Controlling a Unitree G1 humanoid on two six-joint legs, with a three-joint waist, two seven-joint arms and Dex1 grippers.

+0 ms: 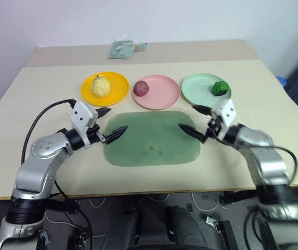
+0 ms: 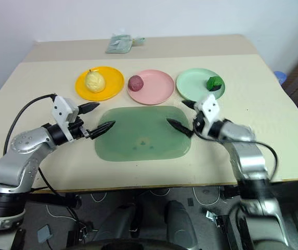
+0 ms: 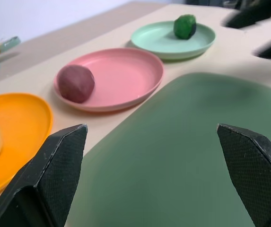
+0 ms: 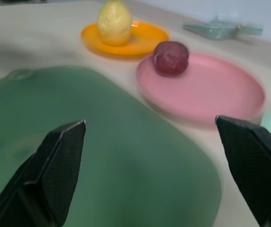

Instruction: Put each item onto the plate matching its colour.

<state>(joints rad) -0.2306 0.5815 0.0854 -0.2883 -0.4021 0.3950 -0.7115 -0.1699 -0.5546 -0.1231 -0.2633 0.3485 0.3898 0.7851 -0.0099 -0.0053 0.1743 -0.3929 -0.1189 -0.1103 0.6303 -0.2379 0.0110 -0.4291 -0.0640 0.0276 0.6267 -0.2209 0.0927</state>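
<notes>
The pale yellow pear (image 1: pixel 101 86), dark red-purple ball (image 1: pixel 140 88) and bumpy green ball (image 1: pixel 220 88) are sitting on matching plates. The left gripper (image 1: pixel 110 123) and right gripper (image 1: pixel 194 120) are hovering with fingers apart.

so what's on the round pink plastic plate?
One dark red-purple toy ball sits on the round pink plastic plate, toward its yellow-plate side. The patch beneath the ball is covered.

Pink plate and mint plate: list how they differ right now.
The pink plate sits in the middle of the row; the mint plate sits at the robot's right end. The pink plate holds a dark red-purple ball near its left edge; the mint plate holds a bumpy dark green ball near its right edge. Both are round and look equal in size.
</notes>
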